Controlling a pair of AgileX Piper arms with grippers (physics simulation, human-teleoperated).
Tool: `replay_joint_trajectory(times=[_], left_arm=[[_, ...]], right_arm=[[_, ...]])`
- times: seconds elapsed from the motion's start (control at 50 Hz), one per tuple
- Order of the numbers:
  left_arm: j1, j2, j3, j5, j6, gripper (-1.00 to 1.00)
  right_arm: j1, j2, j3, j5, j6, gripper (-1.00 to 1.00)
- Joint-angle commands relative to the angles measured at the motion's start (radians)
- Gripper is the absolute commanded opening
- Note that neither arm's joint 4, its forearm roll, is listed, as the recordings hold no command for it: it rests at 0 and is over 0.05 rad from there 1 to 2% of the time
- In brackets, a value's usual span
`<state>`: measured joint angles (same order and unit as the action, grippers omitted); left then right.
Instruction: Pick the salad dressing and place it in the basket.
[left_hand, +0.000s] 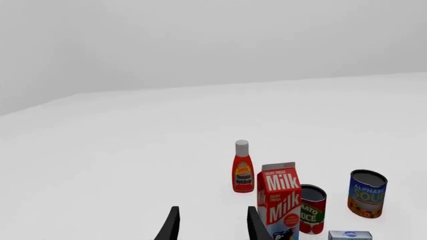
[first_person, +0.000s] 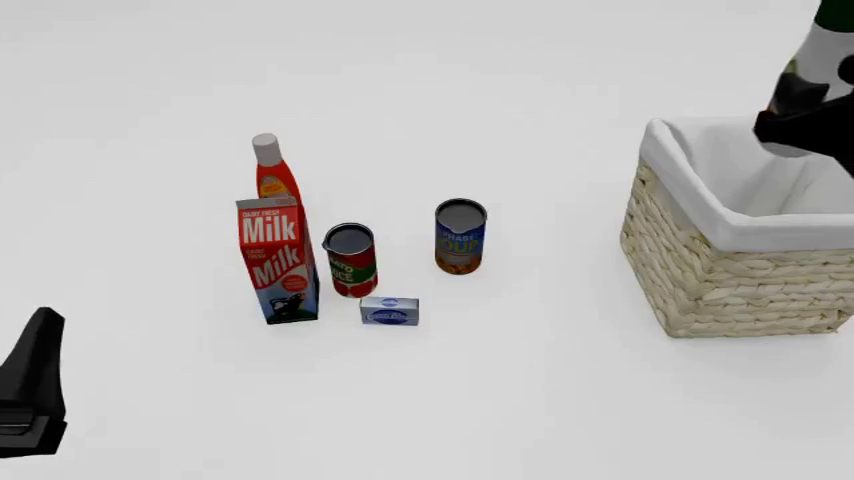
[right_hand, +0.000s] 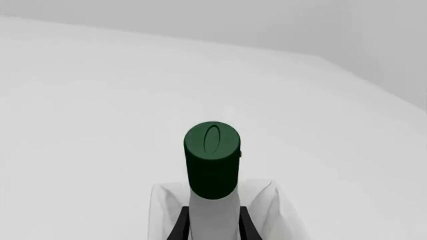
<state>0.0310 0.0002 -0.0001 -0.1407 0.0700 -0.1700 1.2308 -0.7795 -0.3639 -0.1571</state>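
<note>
The right jaws (right_hand: 212, 225) grip the body of the salad dressing (right_hand: 212, 165), its dark green cap pointing away beyond the fingertips, above the basket (first_person: 727, 270). The left jaws (left_hand: 212, 225) stand apart, empty; the milk carton (left_hand: 280, 200) is well ahead of the fingers, the ketchup bottle (left_hand: 243, 167) farther ahead on the tabletop (left_hand: 133, 150).

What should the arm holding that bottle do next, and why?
Probably lower it, then let go: the right claw grips the salad dressing by its body, held over the basket but seemingly above its rim, not yet inside.
</note>
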Motion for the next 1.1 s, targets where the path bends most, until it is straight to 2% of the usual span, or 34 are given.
replay_joint_trajectory(times=[0.02, 0.34, 0.46, 0.5, 0.82, 1.1], left_arm=[[-0.001, 0.000, 0.000, 0.002, 0.001, 1.00], [-0.004, 0.000, 0.000, 0.001, 0.002, 1.00], [-0.004, 0.000, 0.000, 0.001, 0.004, 1.00], [-0.005, 0.000, 0.000, -0.001, 0.005, 1.00], [-0.003, 0.000, 0.000, 0.000, 0.008, 1.00], [-0.001, 0.000, 0.000, -0.002, 0.010, 1.00]], right_arm=[[-0.012, 0.092, -0.058, -0.009, 0.007, -1.00], [-0.033, 0.190, -0.136, 0.016, -0.010, -1.00], [-0.043, 0.233, -0.166, 0.036, 0.003, -1.00], [-0.044, 0.244, -0.179, 0.051, 0.023, -1.00], [-0.059, 0.299, -0.210, 0.069, 0.023, -1.00], [-0.061, 0.346, -0.209, 0.063, 0.048, -1.00]])
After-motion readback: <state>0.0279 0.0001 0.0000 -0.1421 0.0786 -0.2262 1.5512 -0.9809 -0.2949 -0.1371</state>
